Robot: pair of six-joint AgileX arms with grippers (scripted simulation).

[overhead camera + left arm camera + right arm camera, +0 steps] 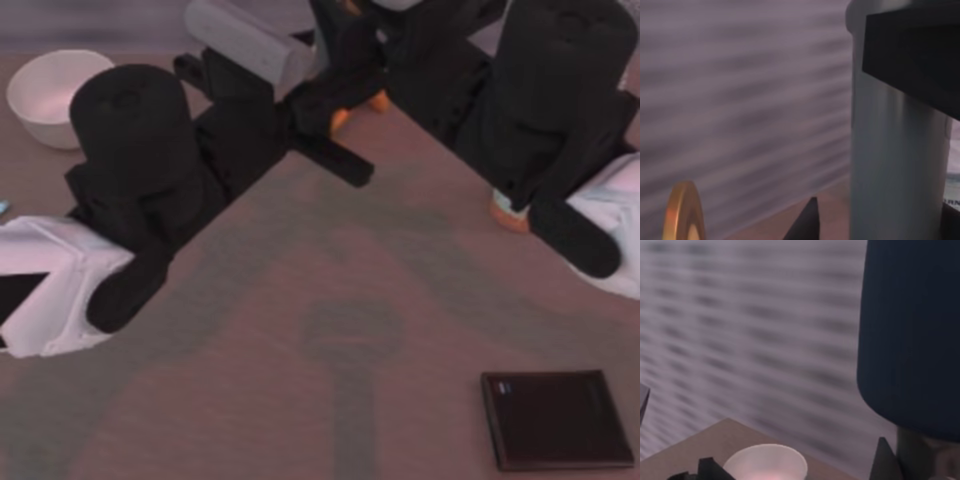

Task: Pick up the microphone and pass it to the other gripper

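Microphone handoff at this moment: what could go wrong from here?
1. The left gripper and right gripper are crowded together around the microphone, so any small move could make them collide.
2. If one lets go before the other holds firmly, the microphone could drop to the table.

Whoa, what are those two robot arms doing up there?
They are handing over a microphone. The left gripper and the right gripper meet near the table's far edge, both right at the microphone, up off the table. I cannot tell which one grips it. A white bowl and a dark flat square sit apart.
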